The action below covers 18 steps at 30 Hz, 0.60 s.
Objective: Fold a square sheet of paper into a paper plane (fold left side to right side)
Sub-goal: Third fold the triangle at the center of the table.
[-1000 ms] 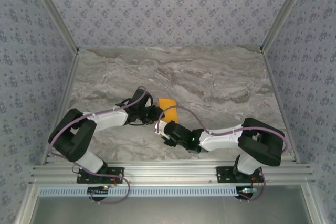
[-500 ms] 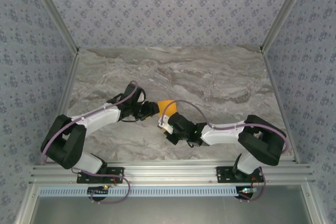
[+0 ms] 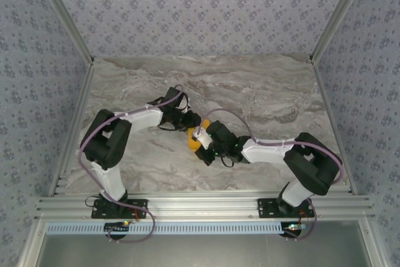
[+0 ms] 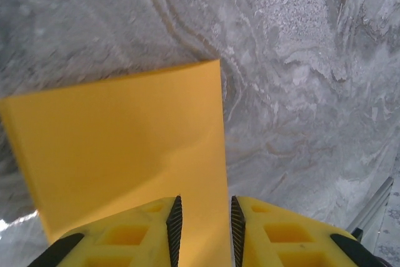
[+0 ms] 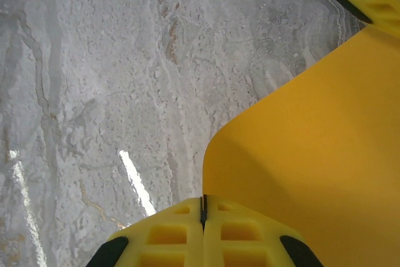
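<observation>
- Now that its two yellow fingers have snapped together, the right gripper [image 5: 203, 207] is shut tight. The edge of the square sheet of paper [image 5: 312, 154] runs right into the closed tips, so it looks pinched there.
- The sheet bends in a soft curve in the lower right of the right wrist view, so I think that side is being lifted.
- The left gripper [image 4: 204, 217] has its jaws a little way apart at the bottom of the left wrist view. Orange paper shows in the gap, but I cannot tell if the jaws press on it.
- A second ago the sheet was a bigger orange patch just above both grippers in the middle of the top view. Now both arms have crowded in, and just a small orange bit peeks out between them, a little left of centre.
- I think this means the fold is starting: one side is caught and ready to be carried across. I see no crease yet.
- The table [image 3: 269, 92] is grey stone with pale swirls, and it looks hard and smooth.
- Blue-grey walls [image 3: 200, 10] with small flowers stand on three sides, and a metal rail [image 3: 200, 204] runs along the bottom of the top view.
</observation>
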Motion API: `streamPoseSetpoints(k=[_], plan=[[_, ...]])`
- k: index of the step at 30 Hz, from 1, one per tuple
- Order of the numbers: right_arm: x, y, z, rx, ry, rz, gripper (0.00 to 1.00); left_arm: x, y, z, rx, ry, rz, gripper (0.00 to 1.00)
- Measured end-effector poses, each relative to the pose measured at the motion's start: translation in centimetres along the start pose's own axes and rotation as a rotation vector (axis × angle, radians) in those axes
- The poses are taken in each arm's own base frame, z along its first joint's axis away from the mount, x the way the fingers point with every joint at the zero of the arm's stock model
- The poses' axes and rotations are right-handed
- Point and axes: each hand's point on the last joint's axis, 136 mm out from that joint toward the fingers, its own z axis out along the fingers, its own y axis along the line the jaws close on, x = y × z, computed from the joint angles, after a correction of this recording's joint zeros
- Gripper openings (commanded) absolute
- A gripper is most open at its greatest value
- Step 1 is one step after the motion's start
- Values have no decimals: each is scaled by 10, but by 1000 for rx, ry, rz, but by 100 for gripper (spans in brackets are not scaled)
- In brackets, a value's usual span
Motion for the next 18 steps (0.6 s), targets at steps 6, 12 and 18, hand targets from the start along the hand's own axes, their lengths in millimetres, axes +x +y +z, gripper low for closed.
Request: streamPoseSetpoints(k=[6, 12, 18], plan=[[3, 0, 3, -55, 16, 57, 0, 5, 0, 19, -2, 45, 14, 26], [4, -5, 2, -99, 21, 138, 0, 11, 8, 30, -23, 75, 18, 25], [9, -16, 2, -127, 34, 231, 0, 13, 11, 33, -28, 83, 22, 23]])
